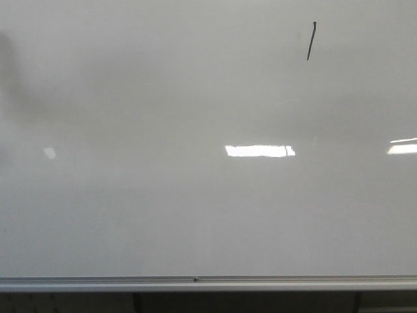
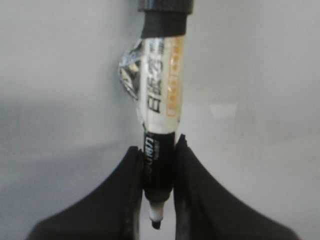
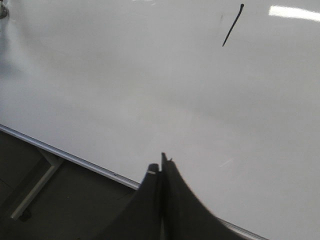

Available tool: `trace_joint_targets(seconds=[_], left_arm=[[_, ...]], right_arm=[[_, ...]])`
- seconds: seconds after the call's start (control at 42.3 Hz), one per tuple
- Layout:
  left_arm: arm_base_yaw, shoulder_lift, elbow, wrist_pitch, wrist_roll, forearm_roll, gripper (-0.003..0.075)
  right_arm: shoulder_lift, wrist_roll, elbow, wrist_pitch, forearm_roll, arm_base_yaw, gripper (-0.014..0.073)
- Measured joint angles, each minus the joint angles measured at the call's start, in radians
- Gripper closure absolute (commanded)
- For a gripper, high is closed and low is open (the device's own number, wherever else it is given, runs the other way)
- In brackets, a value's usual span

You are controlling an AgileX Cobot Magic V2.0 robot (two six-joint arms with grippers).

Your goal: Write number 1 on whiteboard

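Whiteboard (image 1: 130, 215) fills my forward view, and no arm of mine shows against it there. On my left side, my left gripper (image 2: 159, 192) is pinching a marker (image 2: 159, 100) by its black lower barrel; the bare tip points back between the fingers, toward my wrist, and the clear labelled body runs out ahead to a black cap end. Further right, high on the board, sits the number 1 (image 1: 311, 41), a thin slanted black stroke, apart from the bright reflections lower down. My right gripper (image 3: 161, 165) hangs near the silver bottom rail (image 1: 195, 282), its fingers pressed together on nothing.

I judge the writing itself done: the stroke reads as complete. What remains, I think, is only to draw back cleanly, keeping the marker off the surface so no stray line appears. Bare board lies all around the stroke, with wide room to the left. The rail is the one hard edge I should steer clear of.
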Motion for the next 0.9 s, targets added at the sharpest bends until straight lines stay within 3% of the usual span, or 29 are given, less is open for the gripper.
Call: trace_joint_targets(seconds=[0.165,0.236,0.402,0.567,0.898], left_arm=[[-0.004,0.035,0.000,-0.014,0.010,-0.006,0.0737],[-0.004,0.041,0.000,-0.014,0.010,-0.006,0.0699],[-0.004,0.046,0.000,-0.016,0.016,-0.006,0.0451],[-0.004,0.050,0.000,-0.030,0.016,-0.006,0.0295],[0.033,-0.095,0.000,0.070,-0.001,0.095,0.0263]], right_arm=[[0.000,0.000,0.000,0.000,0.000,0.000,0.0654],[0.000,0.000,0.000,0.000,0.000,0.000,0.0654],[0.000,0.000,0.000,0.002,0.000,0.000,0.0654],[0.000,0.000,0.000,0.003,0.000,0.000,0.0654],[0.000,0.000,0.000,0.006,0.000,0.000,0.0654]])
